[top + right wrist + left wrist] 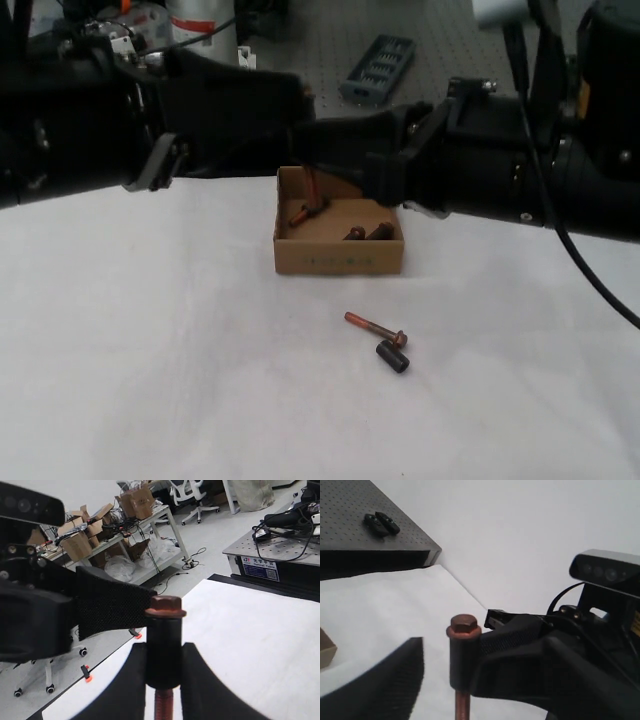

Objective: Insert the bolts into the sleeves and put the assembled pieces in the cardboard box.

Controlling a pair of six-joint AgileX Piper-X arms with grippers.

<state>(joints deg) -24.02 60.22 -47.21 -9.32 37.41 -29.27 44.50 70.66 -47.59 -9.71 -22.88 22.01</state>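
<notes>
A bolt (165,607) seated in its sleeve (163,640) is sitting clamped in my right gripper (163,655) over the cardboard box (340,262), my left gripper's fingers (390,675) standing open beside it, while finished pieces (365,232) are lying inside and a loose bolt (372,325) and loose sleeve (393,358) are waiting on the cloth (150,380).

- The green-marked tan-brown cardboard box (340,262) sits at the centre of the high view.
- The loose copper-red metal bolt (372,324) lies at lower centre, browner at the head than at the shank's tip.
- The short matte-black cylindrical sleeve (392,357) lies just beside it.
- The flat white cloth (150,380) across the lower frame carries no pattern.
- The second copper-brown hexagonal-headed bolt (165,606) tops a dull black tubular sleeve (163,655).
- The black rubber finger pad (110,605) has a fine dotted mesh.
- The grey metal board (440,40), at upper centre, bears a regular grid of small holes.
- The slate-blue ribbed plastic tray (377,66) rests on it.
</notes>
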